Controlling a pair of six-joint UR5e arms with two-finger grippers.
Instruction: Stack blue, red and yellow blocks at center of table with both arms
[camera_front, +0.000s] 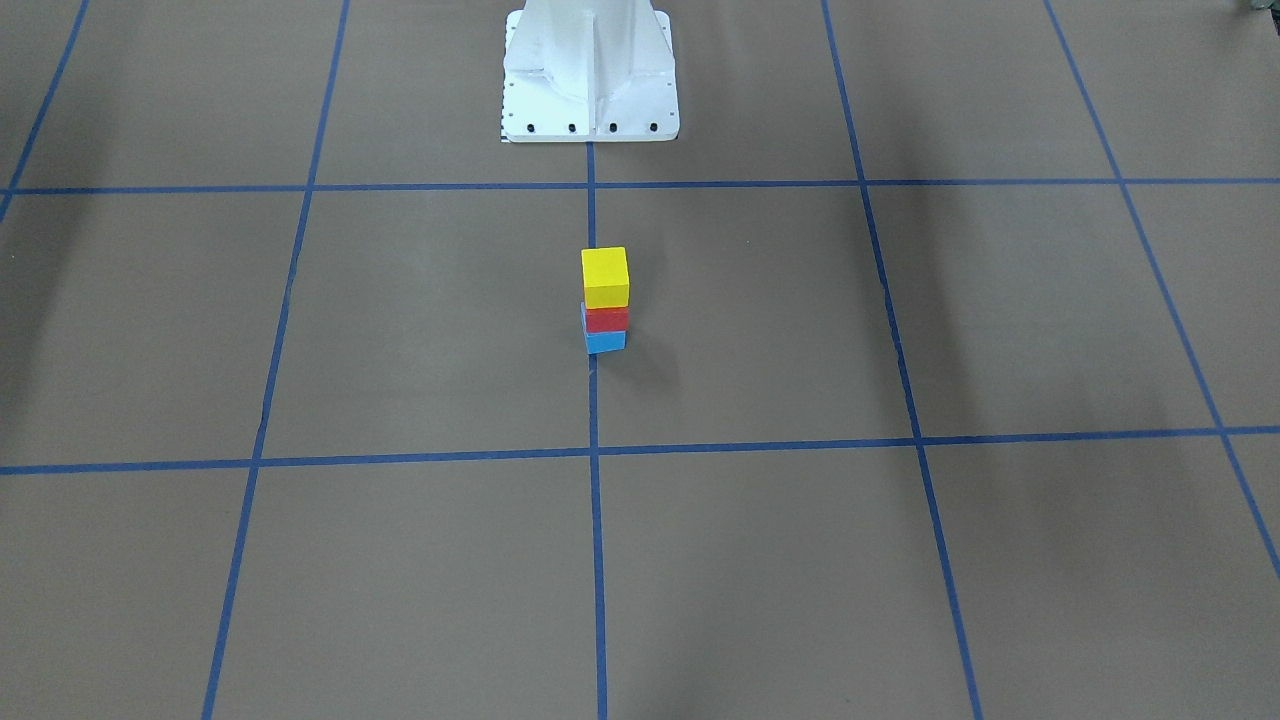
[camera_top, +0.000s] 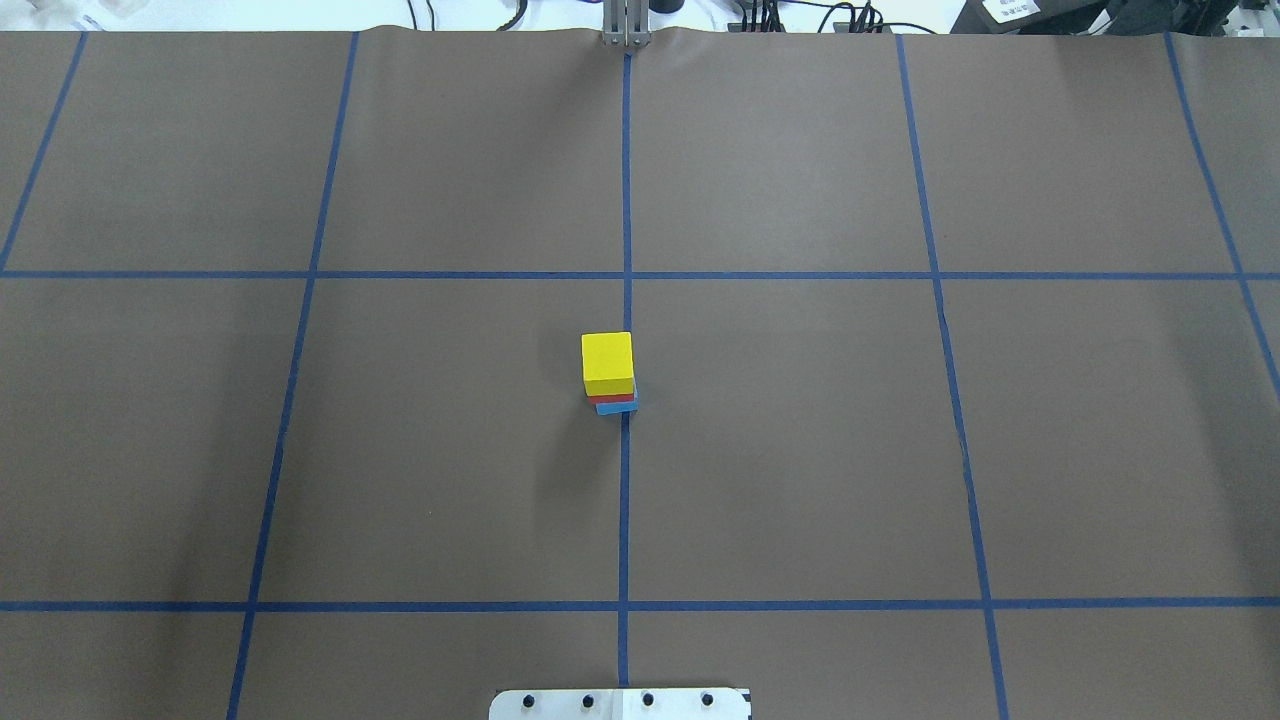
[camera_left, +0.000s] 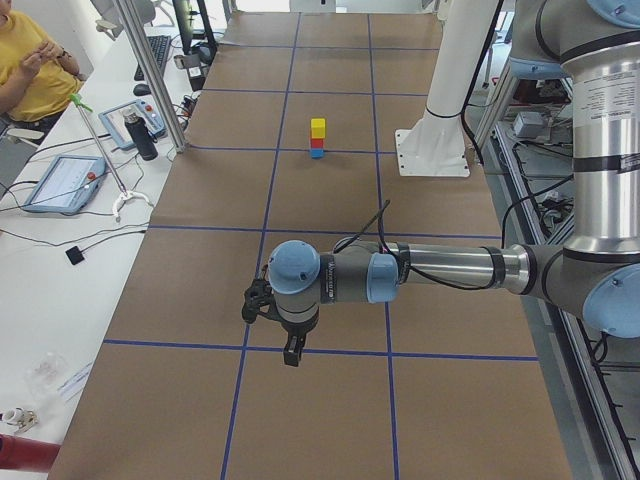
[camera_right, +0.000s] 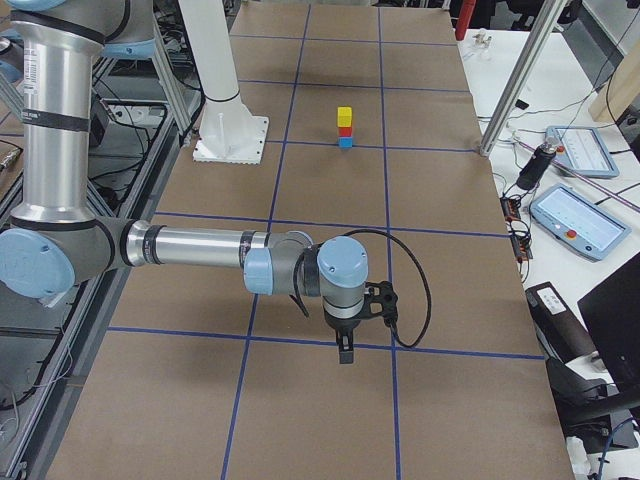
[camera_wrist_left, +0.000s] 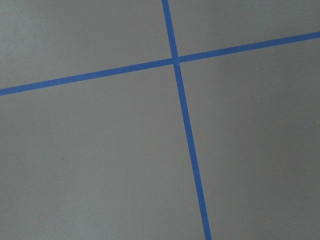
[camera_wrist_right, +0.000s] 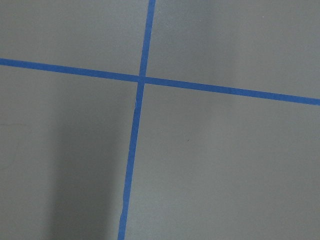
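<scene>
The yellow block (camera_top: 607, 362) sits on the red block (camera_front: 606, 320), which sits on the blue block (camera_front: 605, 342), at the table's (camera_top: 800, 450) centre, touching the middle tape line (camera_top: 625, 500). The blue block looks slightly twisted under the red one, so a jolt could tip the tower. The left gripper (camera_left: 291, 354) and right gripper (camera_right: 345, 352) hang well apart from it, and I cannot tell their opening. A low sweep through the centre by either arm would knock it down.

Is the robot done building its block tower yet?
It looks done. The yellow block sits on the red block, which sits on the blue block, on the middle tape line. Nothing is in hand: the left gripper and right gripper hang far from the tower with no block showing. Nothing seems left; the blue one is only slightly askew.
</scene>
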